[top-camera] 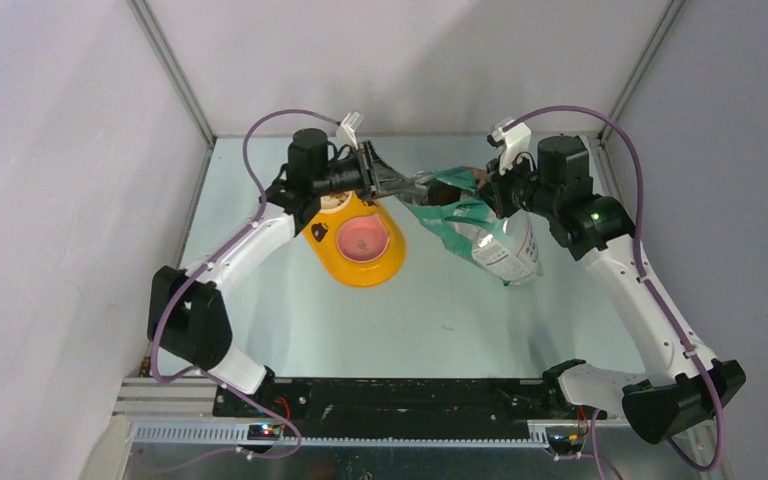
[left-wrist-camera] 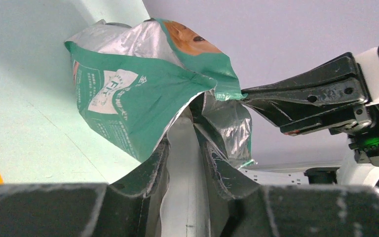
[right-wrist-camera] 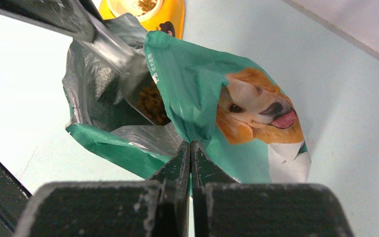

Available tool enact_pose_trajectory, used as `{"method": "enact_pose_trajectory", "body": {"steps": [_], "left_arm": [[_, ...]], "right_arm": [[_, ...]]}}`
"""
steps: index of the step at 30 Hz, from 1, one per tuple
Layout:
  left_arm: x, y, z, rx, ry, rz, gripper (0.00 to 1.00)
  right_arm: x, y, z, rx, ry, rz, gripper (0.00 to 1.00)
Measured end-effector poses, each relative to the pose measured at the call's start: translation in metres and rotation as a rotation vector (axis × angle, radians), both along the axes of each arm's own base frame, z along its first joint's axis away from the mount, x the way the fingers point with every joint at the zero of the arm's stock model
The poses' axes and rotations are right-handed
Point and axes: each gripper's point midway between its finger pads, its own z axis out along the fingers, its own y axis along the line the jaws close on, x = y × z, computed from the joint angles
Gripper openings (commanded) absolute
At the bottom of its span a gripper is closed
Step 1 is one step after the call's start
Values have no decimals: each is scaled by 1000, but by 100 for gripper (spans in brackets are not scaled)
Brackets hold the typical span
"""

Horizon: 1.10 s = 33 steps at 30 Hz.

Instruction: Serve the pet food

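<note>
The green-and-white pouch (top-camera: pixel 457 222) with a golden dog stands open mid-table. My right gripper (right-wrist-camera: pixel 191 144) is shut on the pouch's (right-wrist-camera: pixel 197 84) top edge and holds the mouth open. My left gripper (left-wrist-camera: pixel 183 143) is shut on the handle of a silvery-grey scoop (left-wrist-camera: pixel 185 163). In the right wrist view the scoop (right-wrist-camera: pixel 128 69) reaches into the pouch mouth with brown pet food (right-wrist-camera: pixel 151 102) in its bowl. From above, the left gripper (top-camera: pixel 392 182) sits just left of the pouch and the right gripper (top-camera: pixel 485 190) just right of it.
The yellow double-bowl feeder (top-camera: pixel 390 262) lies left of the pouch, under my left arm. One of its bowls holds some kibble (right-wrist-camera: pixel 146 5). Grey walls close the table at the back and on both sides.
</note>
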Motion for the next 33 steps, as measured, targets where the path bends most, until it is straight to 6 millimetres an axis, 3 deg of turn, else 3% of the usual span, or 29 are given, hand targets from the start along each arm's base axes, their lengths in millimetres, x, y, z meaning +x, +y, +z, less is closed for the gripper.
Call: {"method": "enact_pose_trajectory", "body": {"steps": [6,22,33], "left_arm": [[6,15,12,-38,26,26,0],[3,31,44,-135,56,75,0],[4,44,40,-245,205,88,0]], "right_arm": [[5,-11,8,-20,-17,-29,0],[8,-22,10,-64,-35,-49,0],[12,-22,18,-77,-18,-49,0]]}}
